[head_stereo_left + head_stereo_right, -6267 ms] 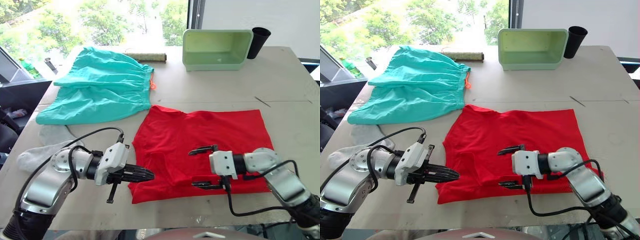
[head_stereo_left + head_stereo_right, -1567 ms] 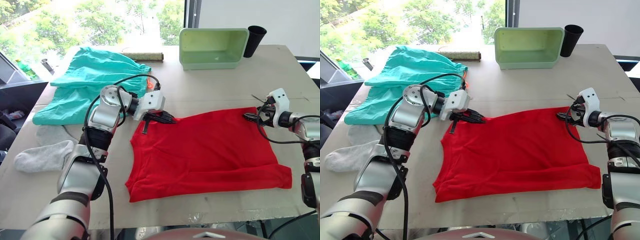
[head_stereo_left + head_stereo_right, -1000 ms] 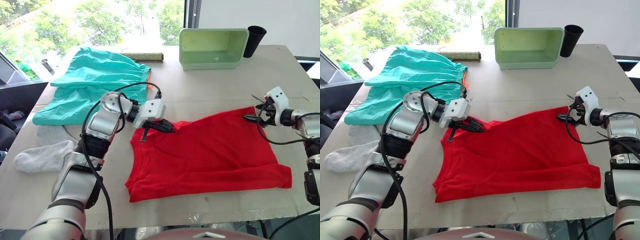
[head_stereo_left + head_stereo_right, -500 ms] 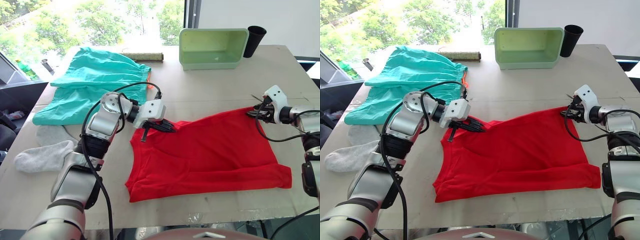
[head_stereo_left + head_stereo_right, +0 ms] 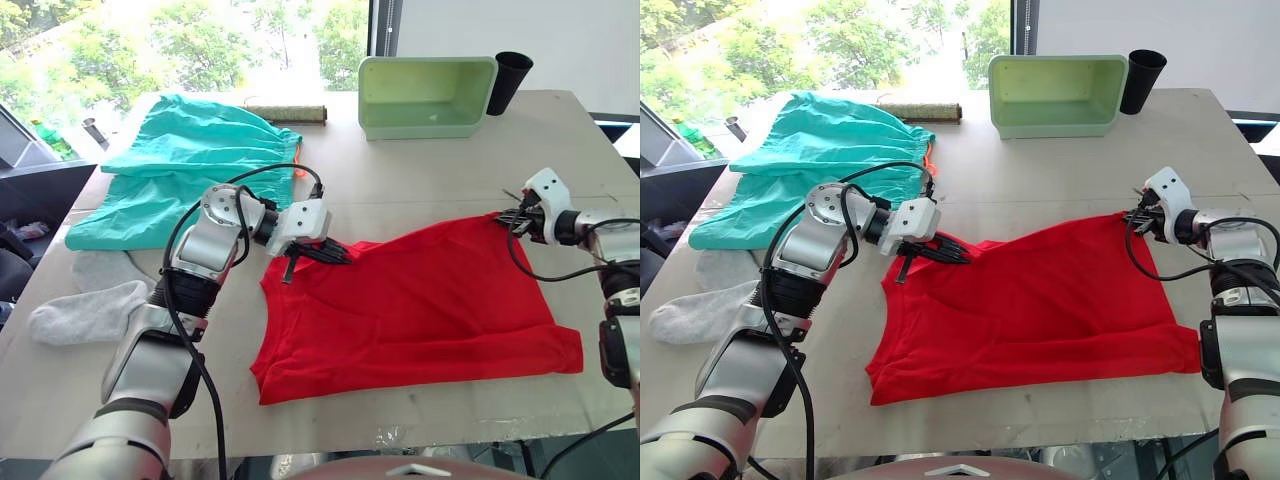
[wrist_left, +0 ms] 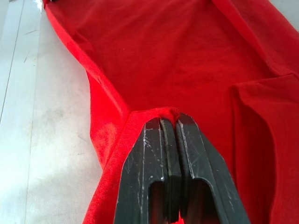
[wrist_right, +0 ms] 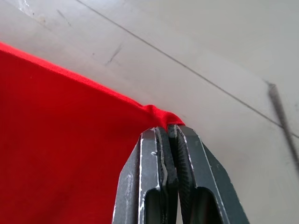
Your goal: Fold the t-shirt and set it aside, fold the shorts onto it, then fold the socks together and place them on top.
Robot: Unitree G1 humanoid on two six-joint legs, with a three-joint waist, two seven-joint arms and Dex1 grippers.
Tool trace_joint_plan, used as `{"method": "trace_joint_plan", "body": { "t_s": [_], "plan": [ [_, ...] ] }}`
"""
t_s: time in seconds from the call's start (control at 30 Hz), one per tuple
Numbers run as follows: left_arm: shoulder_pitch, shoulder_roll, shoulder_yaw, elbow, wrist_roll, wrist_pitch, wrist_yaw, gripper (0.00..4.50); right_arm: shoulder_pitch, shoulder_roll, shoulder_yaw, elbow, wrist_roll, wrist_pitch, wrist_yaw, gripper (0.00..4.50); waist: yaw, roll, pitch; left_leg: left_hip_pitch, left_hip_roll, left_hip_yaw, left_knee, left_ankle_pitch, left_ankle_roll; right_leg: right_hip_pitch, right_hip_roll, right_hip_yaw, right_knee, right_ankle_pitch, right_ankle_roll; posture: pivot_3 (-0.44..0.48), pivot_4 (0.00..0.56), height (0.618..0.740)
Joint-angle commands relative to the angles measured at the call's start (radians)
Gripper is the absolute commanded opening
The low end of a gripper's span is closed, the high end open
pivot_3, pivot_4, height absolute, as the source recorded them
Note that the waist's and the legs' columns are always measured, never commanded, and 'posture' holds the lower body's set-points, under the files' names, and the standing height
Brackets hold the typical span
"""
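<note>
On table, head views: t-shirt spread at the near middle; shorts far left; socks near left edge.
Left wrist view: left gripper clamped on a bunched red fold.
Right wrist view: right gripper pinching the t-shirt's corner, bare table beyond.
T-shirt surface: bright red, far edge raised between both grips.

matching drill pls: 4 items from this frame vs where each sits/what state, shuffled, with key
Items:
1. t-shirt
2. shorts
3. socks
4. green bin

Places/states:
A. far side of the table, beside a black cup
B. far left of the table, spread out
C. pinched at two far corners by the left end effector and right end effector
D. left table edge, near side of the teal garment

Pairs: 1-C, 2-B, 3-D, 4-A
</note>
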Motion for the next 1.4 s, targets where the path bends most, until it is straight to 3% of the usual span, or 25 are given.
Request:
{"method": "trace_joint_plan", "body": {
  "t_s": [0.03,0.2,0.37,0.7,1.1,1.4],
  "plan": [
    [-0.001,0.009,0.042,-0.005,-0.03,0.003,0.041,0.0,0.03,-0.05,-0.075,-0.142,0.07,0.06,0.006,0.08,0.001,0.0,0.0,0.0,0.0,0.0,0.0,0.0,0.0,0.0,0.0,0.0,0.0,0.0,0.0,0.0,0.15,0.74],
    [-0.014,0.015,0.071,0.018,-0.043,0.011,0.095,0.0,0.129,-0.075,-0.152,-0.336,0.152,0.184,-0.02,0.08,-0.001,0.0,0.0,0.001,0.0,0.0,0.0,0.0,0.0,0.001,0.0,0.0,0.0,0.0,0.0,0.0,0.15,0.74],
    [0.038,0.053,0.083,-0.07,-0.075,0.06,0.093,0.0,0.322,-0.096,-0.265,-0.625,0.267,0.361,-0.049,0.08,0.004,0.0,0.0,0.0,0.0,-0.002,-0.001,0.0,0.0,0.001,-0.001,-0.001,-0.001,0.0,0.0,0.0,0.15,0.74],
    [0.161,0.072,0.055,-0.293,-0.115,0.161,0.114,0.0,0.55,-0.012,-0.426,-0.908,0.435,0.364,-0.128,0.08,0.004,0.0,0.0,0.003,0.0,-0.002,-0.001,0.0,0.0,0.002,-0.002,0.0,0.0,0.0,0.0,0.0,0.15,0.74],
    [0.246,0.097,0.018,-0.378,-0.092,0.177,0.143,0.0,0.835,0.011,-0.531,-1.109,0.6,0.492,-0.179,0.08,0.016,0.001,0.0,0.004,0.0,-0.002,-0.002,-0.001,0.0,0.003,-0.002,0.0,-0.001,0.0,0.0,0.0,0.15,0.74],
    [0.237,0.122,-0.008,-0.353,-0.079,0.157,0.119,0.0,0.954,-0.003,-0.506,-1.142,0.577,0.531,-0.229,0.08,0.026,0.001,-0.001,0.003,0.0,-0.002,-0.003,-0.003,-0.004,0.002,-0.002,0.0,-0.002,0.0,0.0,0.0,0.15,0.74]
  ]
}}
